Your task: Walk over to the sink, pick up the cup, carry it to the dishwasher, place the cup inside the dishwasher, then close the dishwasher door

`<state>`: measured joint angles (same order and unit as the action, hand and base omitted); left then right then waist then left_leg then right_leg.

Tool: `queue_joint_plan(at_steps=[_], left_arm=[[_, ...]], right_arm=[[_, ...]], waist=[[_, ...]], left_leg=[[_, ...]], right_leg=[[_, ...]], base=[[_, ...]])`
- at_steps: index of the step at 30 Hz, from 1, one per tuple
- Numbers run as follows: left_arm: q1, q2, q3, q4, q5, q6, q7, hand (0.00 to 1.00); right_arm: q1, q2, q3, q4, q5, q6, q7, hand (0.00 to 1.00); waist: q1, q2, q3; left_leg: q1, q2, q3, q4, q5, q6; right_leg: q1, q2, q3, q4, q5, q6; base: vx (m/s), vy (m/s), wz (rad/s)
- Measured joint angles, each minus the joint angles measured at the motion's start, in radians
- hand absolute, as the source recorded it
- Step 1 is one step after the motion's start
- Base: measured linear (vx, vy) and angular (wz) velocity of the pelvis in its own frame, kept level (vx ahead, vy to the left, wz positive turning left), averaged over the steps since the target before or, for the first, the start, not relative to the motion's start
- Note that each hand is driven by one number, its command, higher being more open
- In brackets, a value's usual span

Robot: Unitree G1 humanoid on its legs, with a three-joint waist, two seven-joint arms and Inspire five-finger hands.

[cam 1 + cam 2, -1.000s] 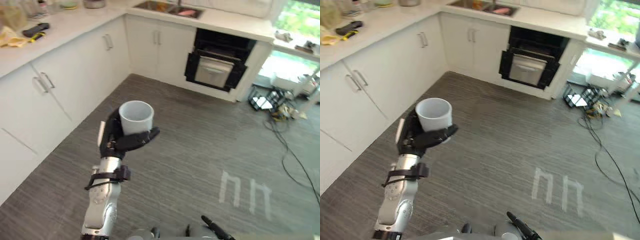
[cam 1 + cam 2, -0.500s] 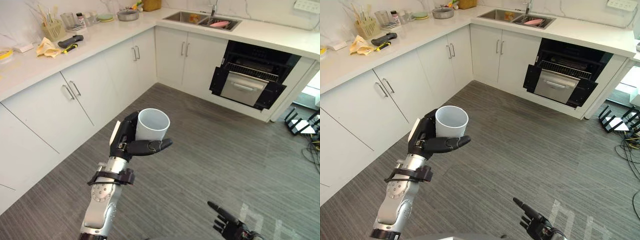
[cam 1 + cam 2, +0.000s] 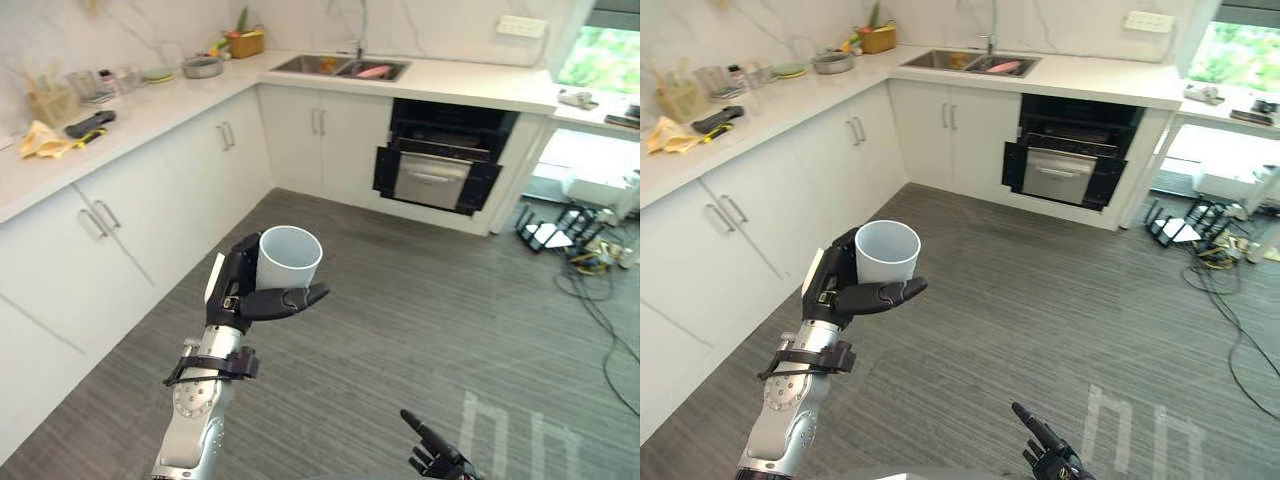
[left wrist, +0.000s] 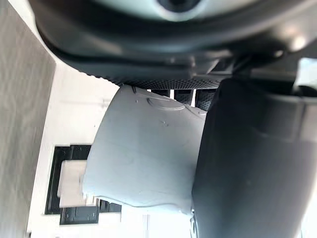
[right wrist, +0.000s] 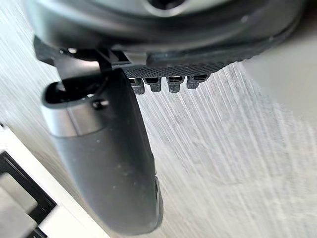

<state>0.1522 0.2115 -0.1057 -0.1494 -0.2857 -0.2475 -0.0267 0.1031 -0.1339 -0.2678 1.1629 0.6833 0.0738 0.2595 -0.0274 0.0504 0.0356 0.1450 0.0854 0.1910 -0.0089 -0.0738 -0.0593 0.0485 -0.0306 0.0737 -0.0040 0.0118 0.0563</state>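
Left eye view gives us the relation that matters: the white cup (image 3: pixel 290 258) sits upright in the left hand (image 3: pixel 243 292), mouth up, long axis vertical. The dishwasher (image 3: pixel 440 160) lies well apart from it, ahead and off to the right across the grey plank floor (image 3: pixel 420 310). Its door hangs open under the counter, just right of the sink (image 3: pixel 340 68), so we judge the carry to be only partway done.

The left hand's fingers (image 4: pixel 181 95) are curled round the far side of the cup's wall and the thumb (image 3: pixel 290 297) lies across the near side, so the cup is clamped between them; the left wrist view shows the wall pressed against the palm. That hand is the one nearer the open door.

Our right hand (image 3: pixel 437 460) hangs low at the bottom of the view, over bare floor, its thumb (image 5: pixel 109 163) stretched out straight and its fingers loose, holding and touching nothing.

The next move calls for closing the distance while keeping the cup level.
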Motion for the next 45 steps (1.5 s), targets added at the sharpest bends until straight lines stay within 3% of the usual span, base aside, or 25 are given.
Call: queue_joint_plan(at_steps=[7, 8, 15, 17, 19, 21, 23, 25, 26, 27, 28, 29, 30, 32, 33, 34, 35, 36, 37, 38, 40, 42, 43, 44, 45], left_arm=[[-0.05, -0.014, -0.003, 0.024, 0.003, 0.0, 0.065, 0.0], [-0.063, -0.057, -0.011, 0.036, 0.011, 0.0, 0.073, 0.0], [-0.066, -0.086, -0.008, 0.034, 0.008, 0.002, 0.072, 0.0], [-0.066, -0.109, -0.007, 0.029, -0.015, 0.02, 0.07, 0.0], [-0.066, -0.145, -0.002, 0.014, -0.06, 0.053, 0.067, 0.0], [-0.066, -0.159, -0.002, 0.005, -0.091, 0.08, 0.068, 0.0], [-0.067, -0.164, -0.012, -0.002, -0.128, 0.108, 0.069, 0.0], [-0.065, -0.164, -0.029, -0.006, -0.156, 0.133, 0.073, 0.0], [-0.078, -0.168, -0.04, -0.019, -0.167, 0.147, 0.086, 0.0], [-0.087, -0.17, -0.05, -0.018, -0.168, 0.152, 0.092, 0.0], [-0.075, -0.188, -0.058, -0.018, -0.168, 0.171, 0.098, 0.0], [-0.058, -0.195, -0.055, -0.017, -0.168, 0.181, 0.107, 0.0], [-0.058, -0.191, -0.055, -0.015, -0.168, 0.185, 0.108, 0.0], [-0.058, -0.178, -0.048, -0.013, -0.166, 0.19, 0.098, 0.0], [-0.058, -0.176, -0.031, -0.013, -0.165, 0.19, 0.09, 0.0], [-0.058, -0.173, -0.015, -0.014, -0.161, 0.19, 0.087, 0.0], [-0.056, -0.174, -0.006, -0.019, -0.158, 0.19, 0.084, 0.0], [-0.042, -0.175, 0.013, -0.04, -0.146, 0.189, 0.08, 0.0], [-0.009, -0.177, 0.032, -0.069, -0.135, 0.185, 0.069, 0.0], [0.003, -0.176, 0.04, -0.086, -0.13, 0.184, 0.064, 0.0], [0.0, -0.182, 0.093, -0.096, -0.124, 0.168, 0.046, 0.0], [-0.001, -0.182, 0.136, -0.096, -0.126, 0.166, 0.046, 0.0], [0.013, -0.19, 0.14, -0.098, -0.127, 0.161, 0.045, 0.0], [0.022, -0.189, 0.14, -0.099, -0.126, 0.159, 0.045, 0.0], [0.034, -0.182, 0.142, -0.109, -0.126, 0.157, 0.045, 0.0]], right_arm=[[0.097, 0.015, -0.042, 0.009, -0.001, 0.004, -0.001, 1.0], [0.133, 0.038, -0.08, -0.034, -0.045, 0.003, -0.011, 1.0], [0.135, 0.048, -0.08, -0.036, -0.044, 0.003, -0.009, 1.0], [0.138, 0.054, -0.079, -0.039, -0.044, 0.004, -0.003, 1.0], [0.151, 0.07, -0.077, -0.048, -0.043, 0.007, 0.02, 1.0], [0.155, 0.078, -0.077, -0.048, -0.039, 0.007, 0.026, 1.0], [0.156, 0.086, -0.08, -0.047, -0.04, -0.003, 0.029, 1.0], [0.152, 0.08, -0.074, -0.047, -0.04, -0.01, 0.024, 1.0], [0.134, 0.071, -0.051, -0.048, -0.04, -0.019, 0.008, 1.0], [0.123, 0.05, -0.031, -0.048, -0.04, -0.025, -0.009, 1.0], [0.11, 0.018, 0.003, -0.051, -0.041, -0.038, -0.045, 1.0], [0.099, 0.002, 0.035, -0.075, -0.044, -0.049, -0.067, 1.0], [0.092, -0.004, 0.044, -0.093, -0.044, -0.061, -0.08, 1.0], [0.048, -0.02, 0.065, -0.159, -0.036, -0.084, -0.117, 1.0], [0.006, -0.029, 0.094, -0.213, -0.024, -0.093, -0.135, 1.0], [-0.027, -0.03, 0.139, -0.29, 0.013, -0.108, -0.16, 1.0], [-0.038, -0.029, 0.158, -0.335, 0.031, -0.119, -0.17, 1.0], [-0.059, -0.019, 0.187, -0.412, 0.043, -0.139, -0.188, 1.0], [-0.07, -0.006, 0.202, -0.479, 0.043, -0.164, -0.208, 1.0], [-0.075, 0.005, 0.205, -0.503, 0.043, -0.181, -0.214, 1.0], [-0.118, 0.023, 0.228, -0.505, 0.04, -0.223, -0.217, 1.0], [-0.136, 0.029, 0.236, -0.511, 0.04, -0.227, -0.218, 1.0], [-0.108, 0.016, 0.23, -0.526, 0.037, -0.236, -0.217, 1.0], [-0.092, 0.019, 0.228, -0.529, 0.037, -0.236, -0.218, 1.0], [-0.063, 0.021, 0.23, -0.543, 0.028, -0.235, -0.214, 1.0]], waist=[[-0.035, 0.004, 0.005], [-0.016, 0.002, 0.007], [-0.013, -0.011, 0.014], [-0.013, -0.019, 0.02], [-0.01, -0.043, 0.03], [-0.01, -0.06, 0.036], [-0.013, -0.066, 0.04], [-0.013, -0.058, 0.035], [-0.018, -0.053, 0.058], [-0.022, -0.039, 0.072], [-0.016, -0.011, 0.071], [-0.009, -0.001, 0.075], [-0.008, 0.001, 0.081], [0.0, -0.002, 0.084], [0.016, -0.007, 0.088], [0.034, -0.013, 0.091], [0.037, -0.013, 0.091], [0.037, -0.013, 0.092], [0.049, -0.011, 0.088], [0.049, -0.005, 0.082], [0.048, -0.025, 0.095], [0.058, -0.035, 0.117], [0.065, -0.014, 0.094], [0.066, -0.034, 0.086], [0.065, -0.059, 0.072]], left_leg=[[0.04, 0.026, 0.079, -0.022, -0.008, -0.015], [0.047, 0.066, 0.113, 0.005, -0.014, -0.039], [0.037, 0.064, 0.12, 0.012, -0.014, -0.039], [0.038, 0.064, 0.12, 0.021, -0.017, -0.034], [0.041, 0.062, 0.12, 0.053, -0.037, -0.024], [0.038, 0.061, 0.113, 0.09, -0.073, -0.024], [0.021, 0.058, 0.099, 0.185, -0.146, -0.039], [0.034, 0.06, 0.098, 0.197, -0.164, -0.056], [-0.031, 0.104, 0.081, 0.459, -0.225, -0.028], [-0.109, 0.145, 0.069, 0.654, -0.232, 0.011], [-0.223, 0.209, 0.041, 0.892, -0.15, 0.063], [-0.286, 0.229, 0.006, 1.019, -0.072, 0.063], [-0.302, 0.22, -0.002, 1.043, -0.084, 0.061], [-0.349, 0.152, 0.007, 0.983, -0.162, 0.057], [-0.366, 0.094, 0.012, 0.856, -0.195, 0.052], [-0.37, 0.036, 0.008, 0.65, -0.186, 0.04], [-0.371, 0.017, 0.006, 0.535, -0.164, 0.032], [-0.372, -0.006, -0.013, 0.336, -0.042, 0.03], [-0.343, -0.021, -0.04, 0.224, 0.13, 0.003], [-0.338, -0.031, -0.045, 0.214, 0.185, 0.044], [-0.374, -0.026, -0.037, 0.396, 0.063, 0.07], [-0.425, -0.016, -0.025, 0.578, -0.021, 0.058], [-0.379, -0.026, -0.044, 0.458, -0.01, 0.082], [-0.355, -0.046, -0.025, 0.452, -0.039, 0.07], [-0.32, -0.09, -0.002, 0.424, -0.059, 0.101]], right_leg=[[0.002, 0.037, 0.072, -0.015, 0.019, -0.007], [0.024, 0.063, 0.052, -0.056, 0.059, -0.022], [-0.002, 0.062, 0.055, -0.031, 0.053, -0.019], [-0.02, 0.062, 0.051, 0.015, 0.023, -0.016], [-0.066, 0.018, -0.079, 0.14, -0.054, -0.023], [-0.085, 0.004, -0.101, 0.228, -0.098, -0.015], [-0.126, -0.037, -0.157, 0.396, -0.191, -0.02], [-0.124, -0.056, -0.212, 0.462, -0.255, -0.036], [-0.102, -0.057, -0.248, 0.482, -0.306, -0.055], [-0.087, -0.049, -0.266, 0.495, -0.325, -0.06], [-0.053, -0.026, -0.278, 0.488, -0.34, -0.066], [-0.005, -0.017, -0.278, 0.453, -0.34, -0.075], [0.02, -0.022, -0.278, 0.437, -0.341, -0.075], [0.062, -0.049, -0.265, 0.386, -0.335, -0.068], [0.081, -0.067, -0.238, 0.347, -0.32, -0.054], [0.106, -0.088, -0.222, 0.304, -0.301, -0.031], [0.121, -0.094, -0.216, 0.281, -0.297, -0.026], [0.149, -0.1, -0.207, 0.248, -0.295, -0.023], [0.167, -0.106, -0.184, 0.23, -0.289, -0.014], [0.179, -0.109, -0.177, 0.216, -0.286, -0.012], [0.231, -0.122, -0.153, 0.174, -0.236, 0.028], [0.281, -0.132, -0.123, 0.19, -0.221, 0.035], [0.264, -0.14, -0.121, 0.296, -0.227, 0.044], [0.243, -0.163, -0.114, 0.369, -0.236, 0.046], [0.162, -0.216, -0.104, 0.558, -0.217, 0.071]], base=[[0.05, -0.034, -0.35], [0.02, -0.008, -0.06], [0.0, 0.0, -0.02], [-0.04, 0.0, 0.02], [-0.09, 0.014, 0.02], [-0.03, 0.001, 0.03], [0.02, -0.034, 0.07], [0.12, -0.078, 0.28], [0.15, -0.076, 0.5], [0.13, -0.1, 0.5], [0.19, -0.075, 0.28], [0.26, -0.068, 0.12], [0.36, -0.009, 0.02], [0.37, 0.023, -0.17], [0.38, 0.051, -0.6], [0.46, 0.072, -0.62], [0.4, 0.099, -0.47], [0.53, 0.162, -0.43], [0.5, 0.179, -0.38], [0.52, 0.171, -0.07], [0.47, 0.133, 0.04], [0.29, 0.135, -0.32], [0.18, 0.171, -0.34], [0.23, 0.18, -0.31], [0.33, 0.183, -0.16]])
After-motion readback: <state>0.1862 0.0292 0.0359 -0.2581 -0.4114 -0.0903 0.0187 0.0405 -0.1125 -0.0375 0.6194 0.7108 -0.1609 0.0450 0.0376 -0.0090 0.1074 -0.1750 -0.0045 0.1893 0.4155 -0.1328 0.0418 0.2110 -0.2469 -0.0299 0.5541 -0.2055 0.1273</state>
